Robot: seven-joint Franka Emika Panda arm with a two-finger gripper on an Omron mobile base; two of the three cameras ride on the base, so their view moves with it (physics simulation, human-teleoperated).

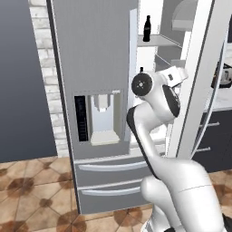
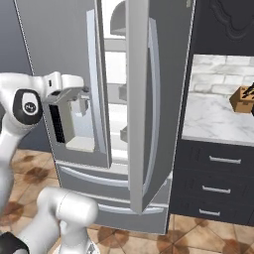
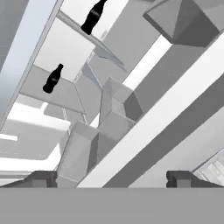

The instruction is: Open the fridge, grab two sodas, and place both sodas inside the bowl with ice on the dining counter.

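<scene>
The grey fridge (image 1: 95, 54) has its left door shut and its right door (image 2: 136, 99) swung wide open, so the white interior shows. One near-black soda (image 1: 147, 28) stands on an upper grey shelf. The second soda (image 3: 53, 79) stands on the shelf below, and only its cap (image 1: 141, 69) peeks above my arm joint. In the hand view the upper soda (image 3: 93, 17) appears at the top left. My gripper (image 3: 112, 179) is open and empty, well short of both bottles. It hangs at the fridge opening (image 2: 84, 103). The bowl and the dining counter are out of view.
The open door's inner bins (image 3: 109, 113) jut out close ahead of the hand. Dark drawer cabinets (image 2: 218, 188) with a light marble top stand right of the fridge, with a knife block (image 2: 242, 99) on top. Two fridge drawers (image 1: 111, 179) sit low above the tiled floor.
</scene>
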